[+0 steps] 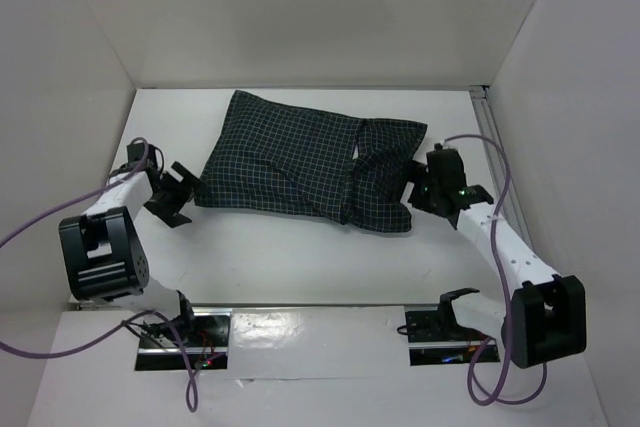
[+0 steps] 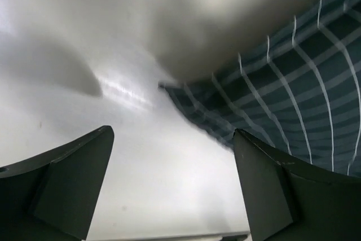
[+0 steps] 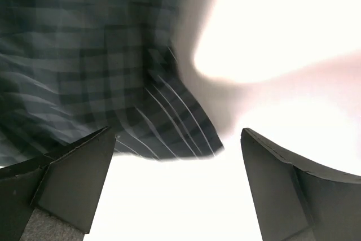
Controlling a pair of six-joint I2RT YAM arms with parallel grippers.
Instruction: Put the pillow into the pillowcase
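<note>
left claw [image 2: 172,134] and right claw [image 3: 177,132] gape released, flanking the stuffed pillowcase [image 1: 290,162].

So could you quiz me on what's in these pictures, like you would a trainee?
1. True or false: the left gripper is clamped on the pillowcase.
2. Where does the pillowcase lie? A) on the table, between the left gripper and the right gripper; B) lifted in the air; C) draped over an arm.
3. Short answer: is any cream pillow fabric showing in any view?
Key: 1 false, its jaws stand apart with nothing between them; 2 A; 3 yes, a small sliver shows at the gap in the navy checked cloth.
</note>
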